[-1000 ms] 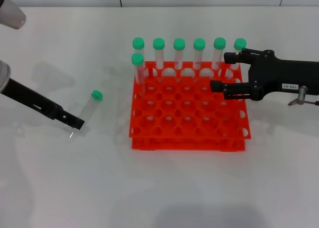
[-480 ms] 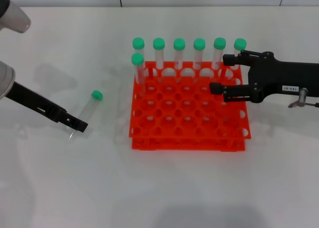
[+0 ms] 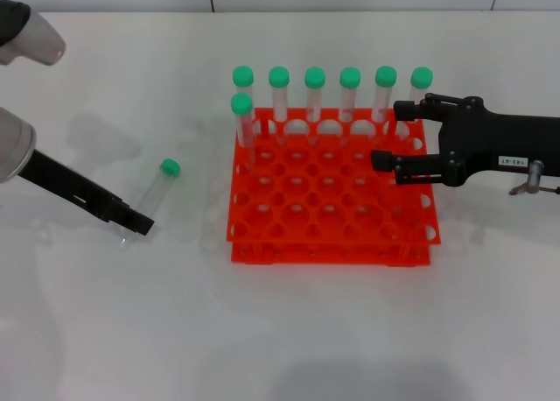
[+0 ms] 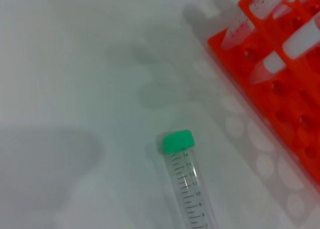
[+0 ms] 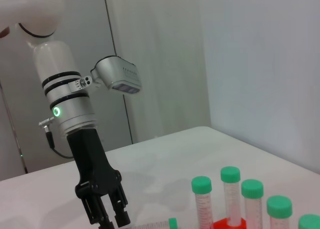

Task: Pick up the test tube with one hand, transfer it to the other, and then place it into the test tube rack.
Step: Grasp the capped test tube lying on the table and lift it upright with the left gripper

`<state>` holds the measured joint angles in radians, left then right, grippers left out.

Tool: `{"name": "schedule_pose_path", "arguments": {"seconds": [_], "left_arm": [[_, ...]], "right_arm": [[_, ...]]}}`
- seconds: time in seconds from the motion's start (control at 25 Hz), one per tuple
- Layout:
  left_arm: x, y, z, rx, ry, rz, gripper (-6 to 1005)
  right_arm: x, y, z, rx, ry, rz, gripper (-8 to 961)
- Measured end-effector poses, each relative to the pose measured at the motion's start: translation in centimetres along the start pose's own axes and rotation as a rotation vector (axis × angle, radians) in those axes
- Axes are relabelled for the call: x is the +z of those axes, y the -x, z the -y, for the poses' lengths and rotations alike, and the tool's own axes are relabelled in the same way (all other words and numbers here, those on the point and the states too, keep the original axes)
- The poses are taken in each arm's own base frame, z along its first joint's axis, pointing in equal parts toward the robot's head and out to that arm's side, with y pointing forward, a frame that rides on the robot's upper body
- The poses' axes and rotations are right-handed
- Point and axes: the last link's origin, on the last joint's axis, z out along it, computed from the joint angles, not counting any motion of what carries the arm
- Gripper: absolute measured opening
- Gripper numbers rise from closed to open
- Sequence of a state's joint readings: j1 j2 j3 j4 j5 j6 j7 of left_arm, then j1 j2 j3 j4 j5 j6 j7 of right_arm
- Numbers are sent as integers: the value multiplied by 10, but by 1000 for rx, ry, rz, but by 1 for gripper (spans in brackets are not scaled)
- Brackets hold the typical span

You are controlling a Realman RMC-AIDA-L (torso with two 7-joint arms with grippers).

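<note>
The test tube (image 3: 156, 189) lies on the white table left of the rack, its green cap pointing away from me. It also shows in the left wrist view (image 4: 186, 181) and the right wrist view (image 5: 159, 223). My left gripper (image 3: 138, 223), unlabelled and black, is low at the tube's bottom end; in the right wrist view (image 5: 107, 219) its fingers stand slightly apart with nothing between them. My right gripper (image 3: 390, 137), with the white label, hovers open over the right side of the orange-red rack (image 3: 332, 248).
Seven green-capped tubes (image 3: 314, 93) stand in the rack's back rows, six in the rear row and one at the left of the second row. They also show in the right wrist view (image 5: 230, 194). The rack's corner shows in the left wrist view (image 4: 295, 114).
My left gripper has slid a little to the right and nearer to me along the tube's lower end. My right gripper has drifted slightly towards me. The tube has not moved.
</note>
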<state>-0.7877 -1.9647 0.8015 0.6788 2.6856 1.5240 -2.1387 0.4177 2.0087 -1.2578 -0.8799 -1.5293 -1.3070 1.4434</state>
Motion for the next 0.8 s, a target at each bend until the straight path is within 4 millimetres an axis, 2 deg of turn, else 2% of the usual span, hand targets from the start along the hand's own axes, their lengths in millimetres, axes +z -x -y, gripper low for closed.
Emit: {"name": "schedule_pose_path", "arguments": {"seconds": [0.64,0.72,0.8], "left_arm": [[4,-1,1,-1,-13,-5,553],[5,0,1,-2,-14,-4,470],[5,0,1,-4,-15,-4,468]], "right_arm": [[-2,-3,-3,9,9,0,870],[-2,-3,-3,9,9,0,870],[-2,-3,-3,9,9,0,870]]}}
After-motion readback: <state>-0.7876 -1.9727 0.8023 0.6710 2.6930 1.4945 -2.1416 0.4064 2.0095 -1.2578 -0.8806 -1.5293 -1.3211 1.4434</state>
